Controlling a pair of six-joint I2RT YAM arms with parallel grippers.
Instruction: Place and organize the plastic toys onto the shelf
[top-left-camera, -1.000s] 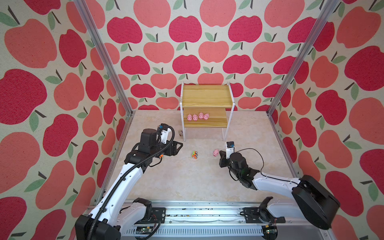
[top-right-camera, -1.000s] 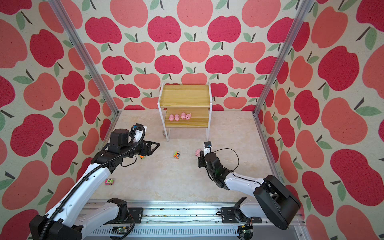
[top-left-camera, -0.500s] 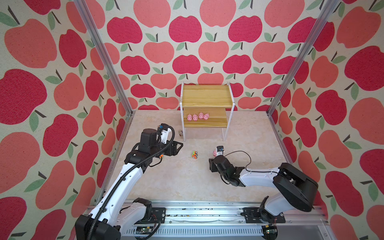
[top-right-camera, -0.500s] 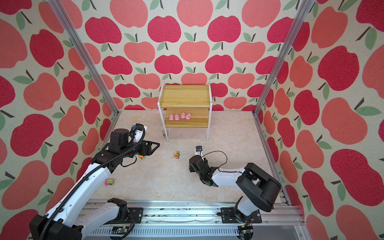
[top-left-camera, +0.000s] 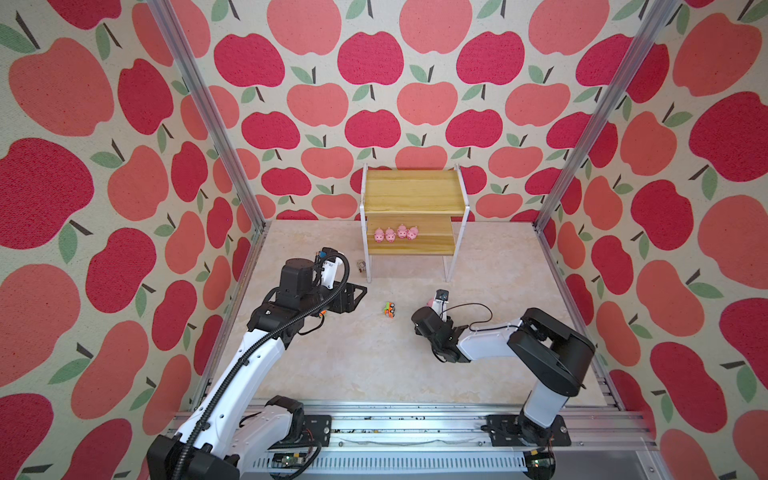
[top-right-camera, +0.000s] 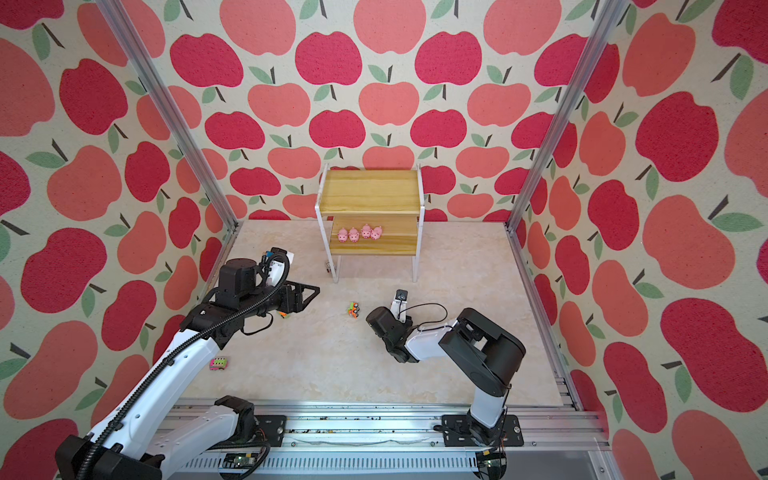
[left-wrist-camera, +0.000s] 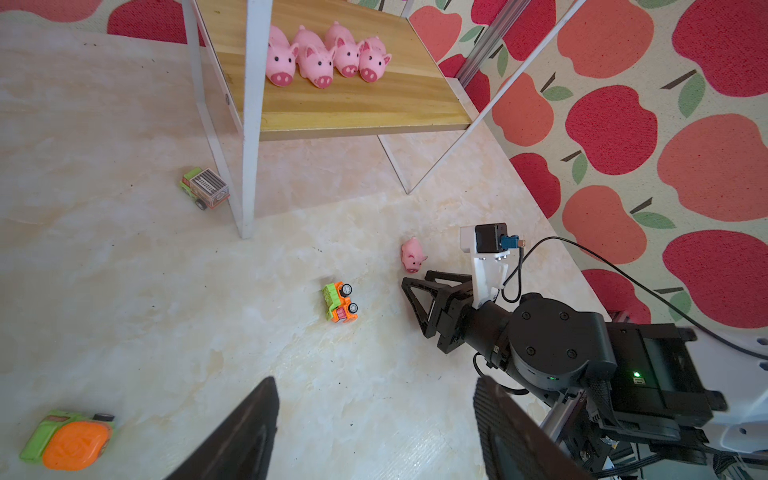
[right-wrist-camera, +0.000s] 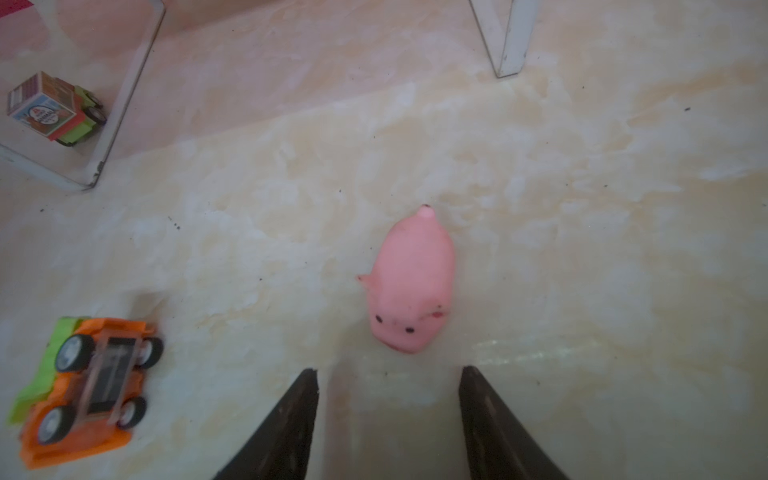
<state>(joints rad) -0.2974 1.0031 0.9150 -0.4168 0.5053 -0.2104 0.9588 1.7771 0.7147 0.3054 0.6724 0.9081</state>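
The shelf (top-left-camera: 411, 195) stands at the back wall, with several pink pigs (top-left-camera: 395, 233) in a row on its lower board. One more pig (right-wrist-camera: 409, 286) lies on the floor, its snout toward my right gripper (right-wrist-camera: 388, 370). That gripper is open and empty, its fingertips just short of the pig. An orange and green truck (left-wrist-camera: 340, 307) lies on its side a little left of the pig. My left gripper (left-wrist-camera: 374, 382) hovers open and empty over bare floor, left of that truck.
A green box truck (left-wrist-camera: 204, 192) sits by the shelf's front left leg (left-wrist-camera: 245, 166). An orange and green truck (left-wrist-camera: 68, 440) lies under the left arm. A pink and green truck (top-right-camera: 218, 363) lies near the left wall. Walls close in on three sides.
My right gripper has opened. Its arm has folded back toward the front, and the wrist has shifted left, dropping low by the loose pig. The left arm has not moved.
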